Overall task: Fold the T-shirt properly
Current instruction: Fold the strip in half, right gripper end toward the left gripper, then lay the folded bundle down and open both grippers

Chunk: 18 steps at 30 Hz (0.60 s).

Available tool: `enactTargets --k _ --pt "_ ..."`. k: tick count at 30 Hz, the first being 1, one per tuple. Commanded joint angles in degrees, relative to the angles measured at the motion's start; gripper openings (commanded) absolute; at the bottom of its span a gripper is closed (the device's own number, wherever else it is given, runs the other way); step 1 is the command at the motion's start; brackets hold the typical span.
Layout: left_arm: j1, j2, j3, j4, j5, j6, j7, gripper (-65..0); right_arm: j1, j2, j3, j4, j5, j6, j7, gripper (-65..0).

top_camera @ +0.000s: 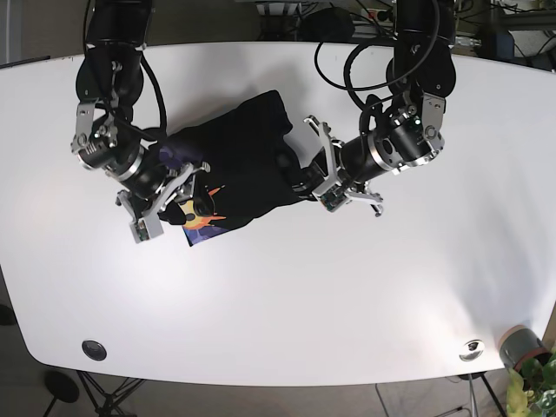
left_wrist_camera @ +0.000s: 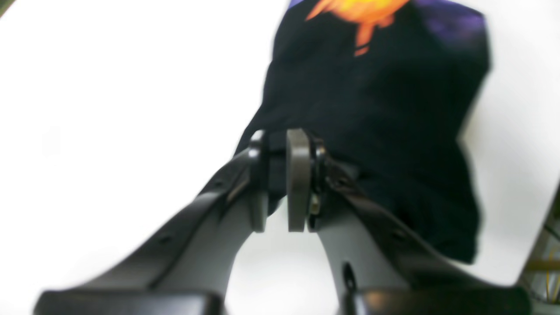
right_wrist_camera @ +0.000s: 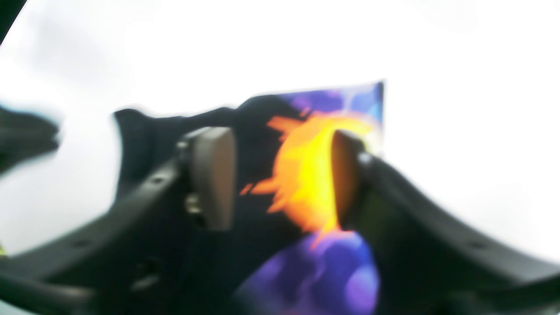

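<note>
At left wrist view, black fabric of the dark T-shirt (left_wrist_camera: 376, 113) with orange-purple print is seen beyond the left gripper (left_wrist_camera: 280, 179) pads. At right wrist view, the right gripper (right_wrist_camera: 282, 175) is half open and closing over the print. At base view, the shirt is bunched mid-left on the white table (top_camera: 347, 287).

left gripper (left_wrist_camera: 280, 181): shut above black T-shirt (left_wrist_camera: 376, 122) edge | shirt: orange print, lying on white table (left_wrist_camera: 109, 109)
</note>
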<state>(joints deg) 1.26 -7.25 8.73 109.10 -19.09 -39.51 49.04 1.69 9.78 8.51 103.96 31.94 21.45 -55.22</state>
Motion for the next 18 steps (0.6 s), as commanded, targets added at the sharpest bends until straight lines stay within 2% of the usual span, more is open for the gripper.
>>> enactTargets --k 1,2,6,13,18 --pt "-0.77 0.26 2.92 1.01 -0.64 -0.01 -1.17 -58.9 4.24 0.37 0.15 -2.91 -0.78 0.31 1.29 -43.6" --pt "-0.77 0.34 4.41 0.92 -0.64 -0.01 -1.17 -58.9 5.73 0.37 0.15 -4.93 -1.57 0.31 1.29 -47.2" --pt "-0.51 3.33 8.89 0.40 -0.56 -0.01 -1.26 -58.9 10.66 0.37 0.06 -12.23 -4.30 0.31 2.17 -55.0" --pt "-0.51 5.09 13.20 -5.67 -0.47 -0.01 -1.26 -58.9 13.03 0.37 -0.03 -22.42 -6.49 0.39 9.55 -54.9" --pt "-0.42 4.83 13.55 -9.98 -0.64 -0.01 -1.43 -58.9 13.21 0.55 -0.03 -29.46 -6.49 0.83 15.27 -54.9"
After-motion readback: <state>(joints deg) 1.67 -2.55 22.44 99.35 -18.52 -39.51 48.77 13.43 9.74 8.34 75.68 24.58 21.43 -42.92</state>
